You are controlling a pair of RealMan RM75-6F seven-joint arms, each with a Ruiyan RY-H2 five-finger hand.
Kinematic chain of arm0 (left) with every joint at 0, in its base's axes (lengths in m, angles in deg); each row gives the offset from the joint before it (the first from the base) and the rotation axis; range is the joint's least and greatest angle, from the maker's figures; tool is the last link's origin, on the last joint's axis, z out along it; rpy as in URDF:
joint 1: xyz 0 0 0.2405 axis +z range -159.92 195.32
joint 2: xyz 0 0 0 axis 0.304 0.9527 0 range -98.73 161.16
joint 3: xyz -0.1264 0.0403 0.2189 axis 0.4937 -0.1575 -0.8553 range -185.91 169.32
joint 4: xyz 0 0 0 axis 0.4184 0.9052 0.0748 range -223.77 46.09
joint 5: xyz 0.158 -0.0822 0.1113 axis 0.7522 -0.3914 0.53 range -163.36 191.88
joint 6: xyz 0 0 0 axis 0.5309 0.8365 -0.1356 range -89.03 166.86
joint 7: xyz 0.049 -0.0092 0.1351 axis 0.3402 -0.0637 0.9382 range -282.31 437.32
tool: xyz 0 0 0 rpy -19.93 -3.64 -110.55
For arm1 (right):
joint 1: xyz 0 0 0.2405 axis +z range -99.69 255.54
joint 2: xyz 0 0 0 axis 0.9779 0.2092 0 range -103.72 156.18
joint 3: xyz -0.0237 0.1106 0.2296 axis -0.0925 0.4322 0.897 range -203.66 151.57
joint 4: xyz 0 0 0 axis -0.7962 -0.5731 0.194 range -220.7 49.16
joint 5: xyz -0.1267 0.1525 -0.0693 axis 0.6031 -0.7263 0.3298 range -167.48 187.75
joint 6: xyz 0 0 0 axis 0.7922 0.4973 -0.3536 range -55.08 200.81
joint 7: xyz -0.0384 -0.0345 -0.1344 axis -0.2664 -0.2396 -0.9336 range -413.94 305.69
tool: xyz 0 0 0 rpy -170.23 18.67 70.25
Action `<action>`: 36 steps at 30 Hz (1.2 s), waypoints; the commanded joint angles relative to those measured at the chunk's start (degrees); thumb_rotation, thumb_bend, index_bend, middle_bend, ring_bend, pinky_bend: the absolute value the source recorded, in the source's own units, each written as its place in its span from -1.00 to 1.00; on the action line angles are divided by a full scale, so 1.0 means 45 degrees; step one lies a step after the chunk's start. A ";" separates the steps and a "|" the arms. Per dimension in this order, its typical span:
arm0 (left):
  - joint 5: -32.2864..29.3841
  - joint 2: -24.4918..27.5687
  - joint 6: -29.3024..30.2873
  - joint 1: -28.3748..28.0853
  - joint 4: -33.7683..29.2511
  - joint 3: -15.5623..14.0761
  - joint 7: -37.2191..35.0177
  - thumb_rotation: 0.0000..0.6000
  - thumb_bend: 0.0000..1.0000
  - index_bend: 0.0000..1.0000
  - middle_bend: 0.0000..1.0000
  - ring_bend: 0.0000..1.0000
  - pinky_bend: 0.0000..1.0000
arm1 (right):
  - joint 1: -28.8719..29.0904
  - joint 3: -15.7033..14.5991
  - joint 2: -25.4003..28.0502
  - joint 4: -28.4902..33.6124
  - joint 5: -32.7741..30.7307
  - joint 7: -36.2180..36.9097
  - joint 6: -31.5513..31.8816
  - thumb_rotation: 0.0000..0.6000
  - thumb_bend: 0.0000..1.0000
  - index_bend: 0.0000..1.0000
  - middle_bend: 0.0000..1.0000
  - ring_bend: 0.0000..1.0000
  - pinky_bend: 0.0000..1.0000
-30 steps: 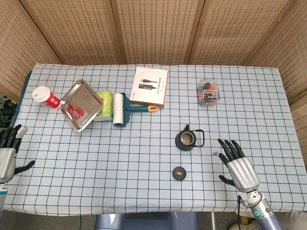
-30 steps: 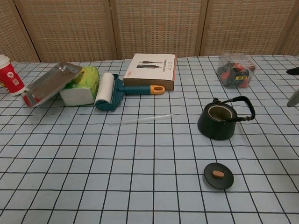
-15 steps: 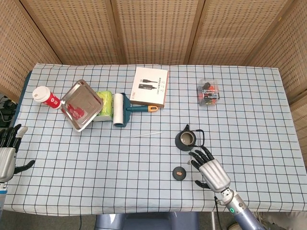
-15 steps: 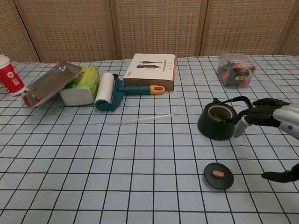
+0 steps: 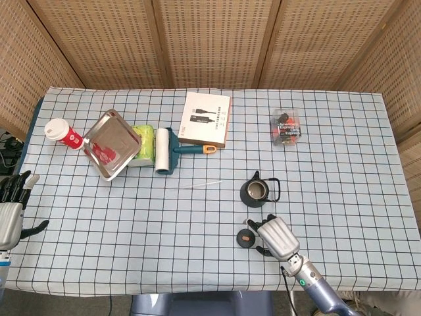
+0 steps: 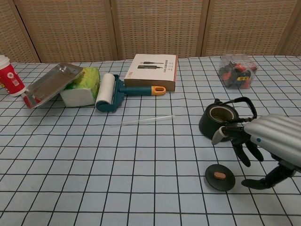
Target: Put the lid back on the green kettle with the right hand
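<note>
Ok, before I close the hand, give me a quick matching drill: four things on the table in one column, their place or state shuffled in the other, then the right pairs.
Things:
1. green kettle
2. lid
3. right hand
4. red cup

Places or states:
A. lying flat on the cloth, nearer the robot than the kettle
B. far left of the table, beside the metal tray
C. upright, its mouth open with no lid on
D. fingers spread, just right of the lid, holding nothing

Pairs: 1-C, 2-A, 3-D, 4-B
</note>
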 commanded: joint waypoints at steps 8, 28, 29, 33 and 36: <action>-0.0048 -0.0015 -0.0116 -0.0045 -0.0001 -0.0015 0.0024 1.00 -0.95 -1.00 -1.00 -1.00 -1.00 | 0.0498 -0.0018 -0.0458 0.0318 -0.0878 -0.1093 -0.1069 1.00 -0.27 -0.44 0.43 0.39 0.05; -0.0002 0.0052 -0.0121 -0.0051 -0.0032 -0.0044 -0.0123 1.00 -0.95 -1.00 -1.00 -1.00 -1.00 | 0.1087 0.0203 -0.0976 0.0255 -0.2474 -0.2665 -0.1809 1.00 -0.27 -0.30 0.45 0.41 0.05; 0.0005 0.0056 -0.0117 -0.0049 -0.0039 -0.0048 -0.0126 1.00 -0.95 -1.00 -1.00 -1.00 -1.00 | 0.1091 0.0205 -0.0971 0.0273 -0.2533 -0.2791 -0.1776 1.00 -0.27 -0.30 0.45 0.41 0.05; 0.0033 0.0059 -0.0115 -0.0050 -0.0055 -0.0067 -0.0102 1.00 -0.95 -1.00 -1.00 -1.00 -1.00 | 0.1122 0.0216 -0.0958 0.0369 -0.2763 -0.3020 -0.1707 1.00 -0.27 -0.27 0.46 0.42 0.05; 0.0038 0.0048 -0.0125 -0.0055 -0.0056 -0.0077 -0.0076 1.00 -0.95 -1.00 -1.00 -1.00 -1.00 | 0.1163 0.0206 -0.0962 0.0350 -0.2887 -0.3141 -0.1683 1.00 -0.26 -0.26 0.46 0.42 0.05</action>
